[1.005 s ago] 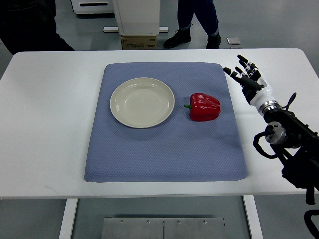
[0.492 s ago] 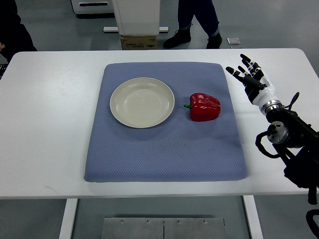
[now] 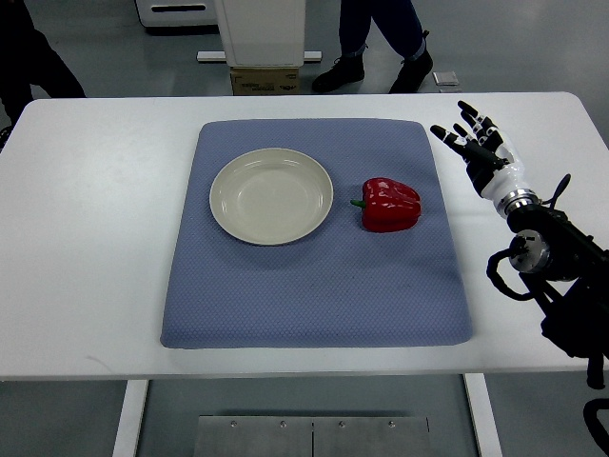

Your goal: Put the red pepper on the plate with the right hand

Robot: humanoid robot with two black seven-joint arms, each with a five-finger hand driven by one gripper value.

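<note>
A red pepper (image 3: 390, 204) with a short green stem lies on the blue mat (image 3: 314, 286), just right of the cream plate (image 3: 271, 195). Nothing is on the plate. My right hand (image 3: 473, 143) hovers over the white table beyond the mat's right edge, further right than the pepper and apart from it. Its fingers (image 3: 465, 121) are spread open and hold nothing. The black forearm runs down to the lower right corner. My left arm does not show.
The white table (image 3: 86, 238) carries the mat. Beyond its far edge stand a person's legs and shoes (image 3: 376, 48), a cardboard box (image 3: 265, 79) under a white stand, and another dark-clothed person (image 3: 33, 57) at the far left.
My right hand has barely moved, still open. The people behind the table shifted their stance. Pepper and plate are unmoved.
</note>
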